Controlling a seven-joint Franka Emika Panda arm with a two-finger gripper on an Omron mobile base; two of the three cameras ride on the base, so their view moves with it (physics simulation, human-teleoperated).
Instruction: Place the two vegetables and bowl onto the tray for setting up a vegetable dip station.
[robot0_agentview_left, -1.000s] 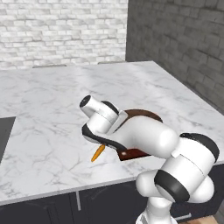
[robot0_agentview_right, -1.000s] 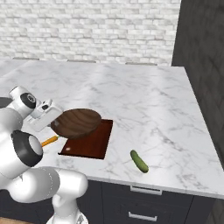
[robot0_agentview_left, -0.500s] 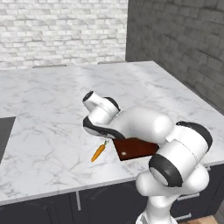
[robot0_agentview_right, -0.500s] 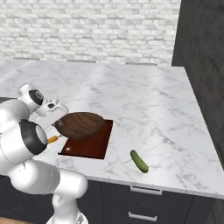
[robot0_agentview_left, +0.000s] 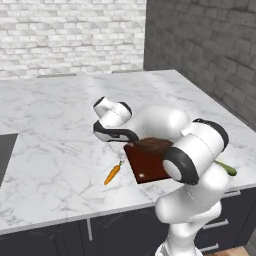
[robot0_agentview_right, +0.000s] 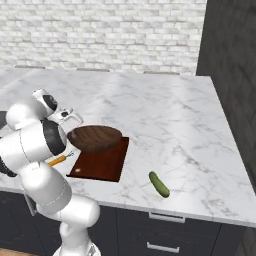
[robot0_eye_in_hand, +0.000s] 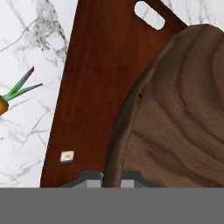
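Observation:
My gripper (robot0_eye_in_hand: 111, 178) is shut on the rim of the dark brown wooden bowl (robot0_eye_in_hand: 175, 122), which hangs low over the reddish-brown tray (robot0_eye_in_hand: 98, 78). In the right base view the bowl (robot0_agentview_right: 95, 137) covers the tray's (robot0_agentview_right: 100, 165) far end, with the gripper (robot0_agentview_right: 73, 131) at the bowl's left edge. Left of the tray, the orange carrot (robot0_agentview_left: 112, 174) lies on the marble; its green top (robot0_eye_in_hand: 22, 87) shows in the hand view. To the tray's right, near the counter's front edge, lies the dark green cucumber (robot0_agentview_right: 159, 184).
The marble counter (robot0_agentview_right: 165, 115) stretches wide behind and to the right of the tray. A brick wall runs along the back and a dark wall (robot0_agentview_left: 210, 45) stands on the right. The tray's pale slot handle (robot0_eye_in_hand: 150, 15) is at its end.
The arm's elbow has swung over toward the tray's right side and the hand has turned. The bowl stays in the grip over the tray. The carrot now shows in full.

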